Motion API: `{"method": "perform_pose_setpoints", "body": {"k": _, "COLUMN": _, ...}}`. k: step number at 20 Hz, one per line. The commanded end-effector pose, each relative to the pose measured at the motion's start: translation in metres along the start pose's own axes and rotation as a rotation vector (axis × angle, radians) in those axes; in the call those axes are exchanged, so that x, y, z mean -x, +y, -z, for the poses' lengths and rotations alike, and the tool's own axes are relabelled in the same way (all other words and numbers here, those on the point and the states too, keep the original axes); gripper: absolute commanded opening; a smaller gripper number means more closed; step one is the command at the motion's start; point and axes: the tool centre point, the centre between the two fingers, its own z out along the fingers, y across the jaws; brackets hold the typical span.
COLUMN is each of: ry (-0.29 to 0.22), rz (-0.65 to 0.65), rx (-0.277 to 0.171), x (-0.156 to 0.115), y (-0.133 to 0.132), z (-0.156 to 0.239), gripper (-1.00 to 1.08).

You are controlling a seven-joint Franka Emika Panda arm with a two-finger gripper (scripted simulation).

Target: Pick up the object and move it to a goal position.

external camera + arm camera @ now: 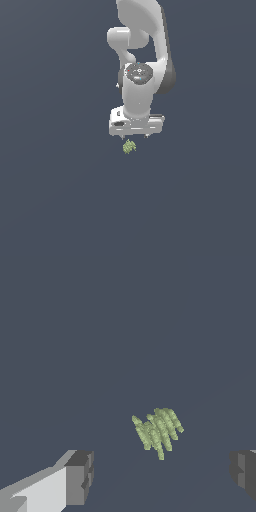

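The object (129, 146) is a tiny lumpy yellow-green thing lying on the dark grey floor, just below the white arm's hand in the exterior view. In the wrist view the object (158, 432) shows as a ridged, speckled lump, lying ahead of the gap between the two dark fingertip pads (80, 477). My gripper (136, 135) hangs above it, open, with nothing between its fingers. The gripper (162, 476) does not touch the object.
A flat dark grey floor (50, 200) fills both views. No other objects, containers or edges show.
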Motion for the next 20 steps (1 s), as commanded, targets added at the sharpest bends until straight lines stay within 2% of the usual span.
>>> {"method": "perform_pose_setpoints", "body": {"k": 1, "ry": 0.0, "rz": 0.0, "rx": 0.0, "x": 0.0, "y": 0.0, "z": 0.0, "gripper": 1.0}}
{"method": "perform_pose_setpoints", "body": {"k": 9, "ry": -0.036, "rz": -0.036, "rx": -0.008, "x": 0.01, "y": 0.023, "z": -0.006, "gripper": 1.0}}
{"method": "perform_pose_setpoints", "body": {"k": 20, "ry": -0.031, "rz": -0.001, "rx": -0.006, "x": 0.011, "y": 0.024, "z": -0.011, "gripper": 1.0}}
